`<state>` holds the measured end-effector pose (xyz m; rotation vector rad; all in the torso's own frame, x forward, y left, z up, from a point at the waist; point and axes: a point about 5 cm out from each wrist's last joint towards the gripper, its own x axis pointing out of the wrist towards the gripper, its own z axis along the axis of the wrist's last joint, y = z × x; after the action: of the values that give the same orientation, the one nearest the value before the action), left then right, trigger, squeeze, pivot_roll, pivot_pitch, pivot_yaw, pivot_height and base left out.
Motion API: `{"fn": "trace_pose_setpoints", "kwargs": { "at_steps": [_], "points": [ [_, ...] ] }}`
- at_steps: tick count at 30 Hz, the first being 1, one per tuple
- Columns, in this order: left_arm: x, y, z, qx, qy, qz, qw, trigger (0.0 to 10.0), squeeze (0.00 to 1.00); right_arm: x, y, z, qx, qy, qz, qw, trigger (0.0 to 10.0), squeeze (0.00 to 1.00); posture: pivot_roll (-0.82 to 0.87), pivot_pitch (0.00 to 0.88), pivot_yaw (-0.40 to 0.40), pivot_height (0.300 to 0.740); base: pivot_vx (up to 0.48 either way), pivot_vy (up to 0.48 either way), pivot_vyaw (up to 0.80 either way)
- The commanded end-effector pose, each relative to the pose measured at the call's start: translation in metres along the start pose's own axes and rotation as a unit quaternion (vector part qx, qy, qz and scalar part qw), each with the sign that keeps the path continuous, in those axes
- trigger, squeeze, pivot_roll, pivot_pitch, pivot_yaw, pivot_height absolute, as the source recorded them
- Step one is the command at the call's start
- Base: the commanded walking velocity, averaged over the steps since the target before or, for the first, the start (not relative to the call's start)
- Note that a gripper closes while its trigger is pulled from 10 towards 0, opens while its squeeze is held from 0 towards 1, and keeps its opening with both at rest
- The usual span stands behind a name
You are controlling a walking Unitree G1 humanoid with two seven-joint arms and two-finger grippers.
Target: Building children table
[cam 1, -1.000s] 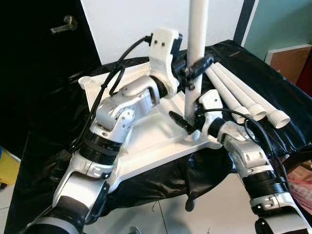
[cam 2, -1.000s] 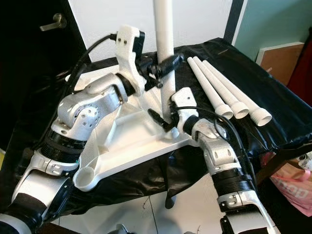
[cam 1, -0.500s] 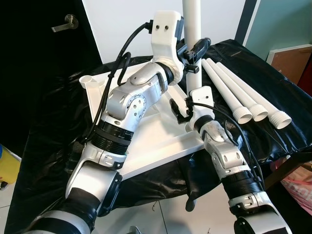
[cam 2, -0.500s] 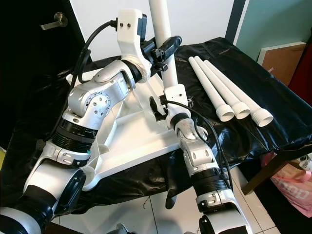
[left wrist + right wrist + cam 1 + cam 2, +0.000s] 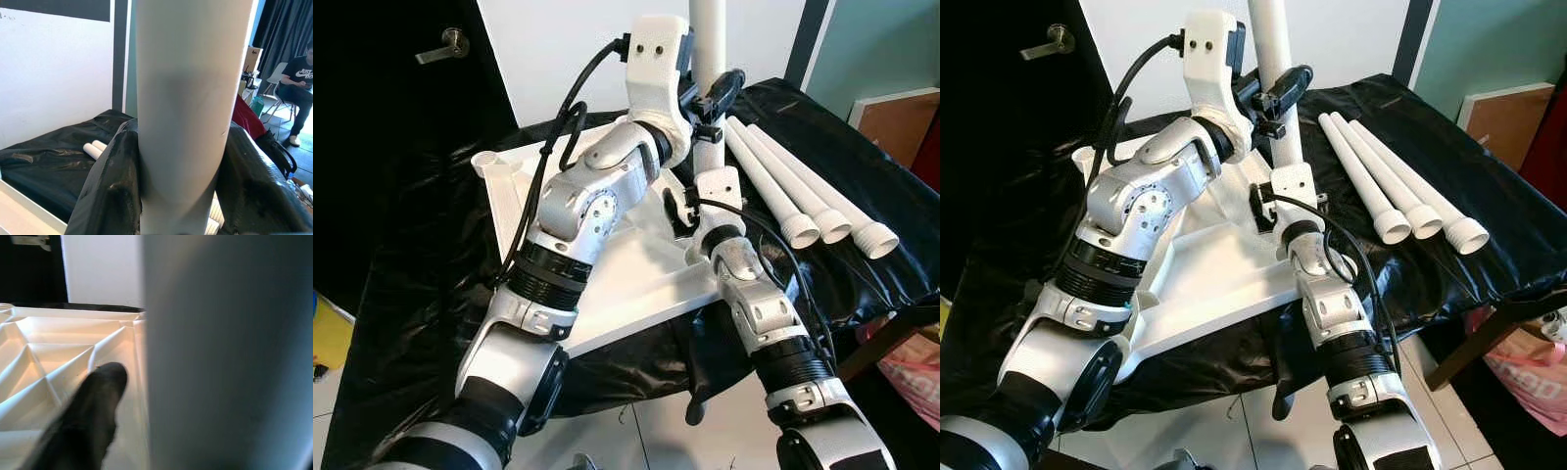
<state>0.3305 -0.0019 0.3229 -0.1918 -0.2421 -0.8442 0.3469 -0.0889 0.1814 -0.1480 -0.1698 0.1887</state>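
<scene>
A white children's tabletop (image 5: 509, 196) lies upside down, ribs upward, on a counter (image 5: 421, 294) draped in black plastic sheeting, with an open leg socket (image 5: 485, 163) at its far left corner. Above the tabletop's right corner the left claw (image 5: 707, 105) is clamped on a white table leg (image 5: 709, 39) that stands upright; in the left wrist view its two black fingers (image 5: 110, 191) press on either side of the leg's round shaft. Lower down, the right claw (image 5: 677, 208) sits at the foot of the same leg, near the tabletop's right corner; in the right wrist view one black finger (image 5: 83, 426) lies just beside the blurred leg over the ribbed underside, and whether this claw grips the leg cannot be told. To the right, three more white legs (image 5: 803, 201) lie side by side on the black sheeting, touching one another, their threaded ends toward the robot. In the left wrist view a person (image 5: 299, 83) sits on a chair in the background.
</scene>
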Motion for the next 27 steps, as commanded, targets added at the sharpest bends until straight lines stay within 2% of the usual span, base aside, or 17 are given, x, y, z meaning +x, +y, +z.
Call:
{"fn": "trace_pose_setpoints", "kwargs": {
  "at_steps": [1, 8, 13, 14, 15, 16, 23, 24, 27],
  "points": [
    [0.004, -0.007, 0.009, 0.004, -0.017, -0.019, 1.0, 10.0, 0.0, 0.002, 0.004, 0.003, -0.001, -0.006, 0.004, 1.0, 0.0, 0.0, -0.1, 0.0, 0.039, 0.74, 0.0, 0.0, 0.0],
    [0.004, -0.008, 0.007, 0.027, -0.018, -0.023, 0.999, 10.0, 0.0, 0.002, 0.002, 0.0, -0.005, 0.0, -0.002, 1.0, 0.0, 0.0, -0.1, 0.001, 0.038, 0.74, 0.0, 0.0, 0.0],
    [0.003, -0.009, 0.007, 0.029, -0.018, -0.026, 0.999, 10.0, 0.0, 0.002, 0.001, 0.0, -0.005, 0.0, -0.005, 1.0, 0.0, 0.0, -0.1, 0.002, 0.039, 0.74, 0.0, 0.0, 0.0],
    [0.003, -0.009, 0.007, 0.028, -0.021, -0.028, 0.999, 10.0, 0.23, 0.002, 0.001, -0.001, 0.001, 0.003, -0.009, 1.0, 2.7, 0.0, -0.1, 0.002, 0.04, 0.74, 0.0, 0.0, 0.0],
    [0.003, -0.009, 0.007, 0.028, -0.021, -0.028, 0.999, 10.0, 0.23, 0.002, 0.001, -0.001, 0.001, 0.003, -0.009, 1.0, 2.7, 0.0, -0.1, 0.002, 0.04, 0.74, 0.0, 0.0, 0.0],
    [0.003, -0.009, 0.007, 0.025, -0.023, -0.03, 0.999, 10.0, 1.0, 0.002, 0.0, -0.001, 0.006, 0.005, -0.012, 1.0, 10.0, 0.0, -0.11, 0.0, 0.042, 0.74, 0.0, 0.0, 0.0],
    [0.002, -0.01, 0.007, 0.027, -0.027, -0.035, 0.999, 10.0, 1.0, 0.003, -0.006, -0.002, 0.03, 0.013, -0.033, 0.999, 10.0, 0.0, -0.1, 0.0, 0.043, 0.74, 0.0, 0.0, 0.0],
    [0.002, -0.008, 0.008, 0.035, -0.03, -0.029, 0.999, 10.0, 0.0, 0.003, -0.009, -0.003, 0.036, 0.014, -0.044, 0.998, 10.0, 0.0, -0.1, 0.0, 0.045, 0.74, 0.0, 0.0, 0.0],
    [0.002, -0.007, 0.007, 0.036, -0.034, -0.021, 0.999, 10.0, 0.0, 0.004, -0.016, -0.003, 0.04, 0.015, -0.066, 0.997, 10.0, 0.0, -0.1, 0.0, 0.045, 0.74, 0.0, 0.0, 0.0]
  ]
}}
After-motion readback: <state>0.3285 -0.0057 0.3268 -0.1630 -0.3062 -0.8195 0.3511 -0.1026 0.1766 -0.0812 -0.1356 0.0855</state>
